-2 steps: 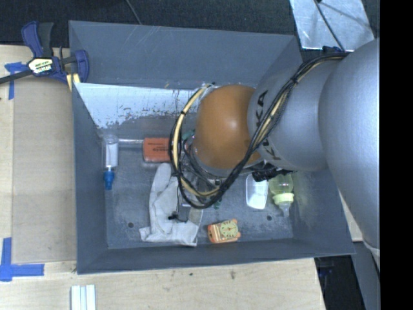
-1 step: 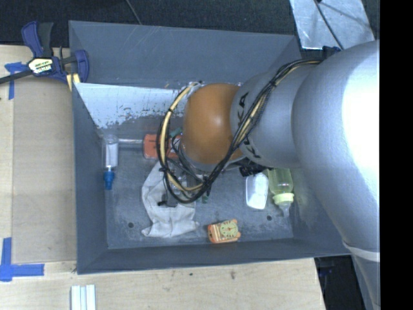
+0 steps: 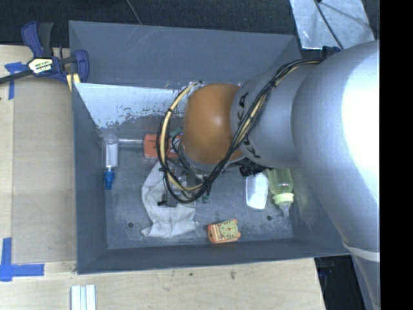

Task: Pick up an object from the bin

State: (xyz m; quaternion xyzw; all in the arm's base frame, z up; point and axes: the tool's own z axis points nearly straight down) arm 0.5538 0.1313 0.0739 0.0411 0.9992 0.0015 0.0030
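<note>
Arm (image 3: 310, 121): grey, reaching from right.
Claw (image 3: 179, 187): among cables (image 3: 169, 129); open or closed, cannot tell.
Cloth (image 3: 164, 217): white, crumpled, just beneath claw, trailing toward view's bottom.

A crumpled white cloth (image 3: 169, 219) lies heaped at seven o'clock on the floor of the bin (image 3: 222, 206). An orange-red block (image 3: 151, 146) sits at ten o'clock, half hidden. At nine lies a clear tube (image 3: 111, 163), blue cap toward six. At six is a small orange-and-yellow toy (image 3: 223, 231). At four, a white bottle (image 3: 256, 191) and a pale green bottle (image 3: 281, 186) lie side by side.
</note>
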